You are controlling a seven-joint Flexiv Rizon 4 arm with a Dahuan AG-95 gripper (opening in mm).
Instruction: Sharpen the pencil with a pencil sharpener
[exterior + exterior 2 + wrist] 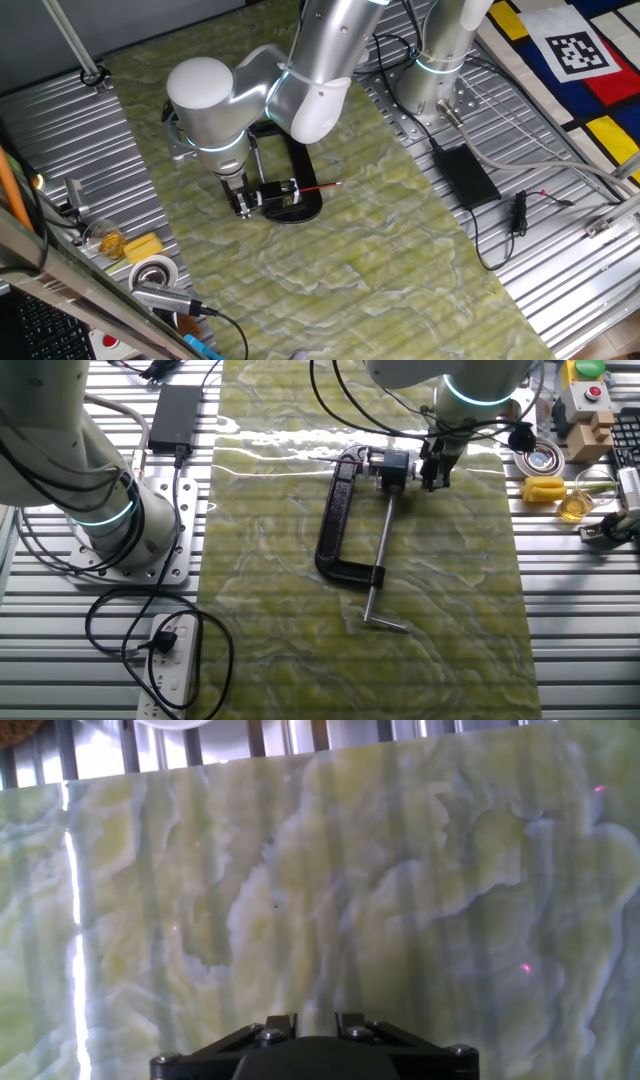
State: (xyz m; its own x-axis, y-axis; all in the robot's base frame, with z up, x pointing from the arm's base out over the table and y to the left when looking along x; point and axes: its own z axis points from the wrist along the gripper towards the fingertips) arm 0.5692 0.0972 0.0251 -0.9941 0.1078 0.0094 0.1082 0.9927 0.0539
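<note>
One pencil sharpener (288, 196) sits on the green marbled mat (380, 250) that covers the counter (560, 280), and it is fixed there by a black C-shaped clamp frame (336, 520) with a silver screw rod (383, 550). That clamping is probably what lets a single arm work it: the body cannot slide when something is turned or pushed at it.

One pencil (322, 187), thin and red, lies level with one end in the sharpener and the rest sticking out to the right in one fixed view. It appears to be already seated in the intake, so the feeding step looks done.

The single claw (243, 203) hangs point-down at the left end of the sharpener, opposite the pencil, which is likely where the crank sits. Its fingers (437, 470) look close together, touching or just beside a small black part, but neither fixed view resolves whether they pinch it, so the claw's state cannot be told. The hand view shows mat and a strip of ribbed metal past the claw's black base, and no help.

Off the mat, one black power brick (464, 173) lies on the ribbed metal to the right, well apart, and a second arm's base (430, 85) stands far behind.
</note>
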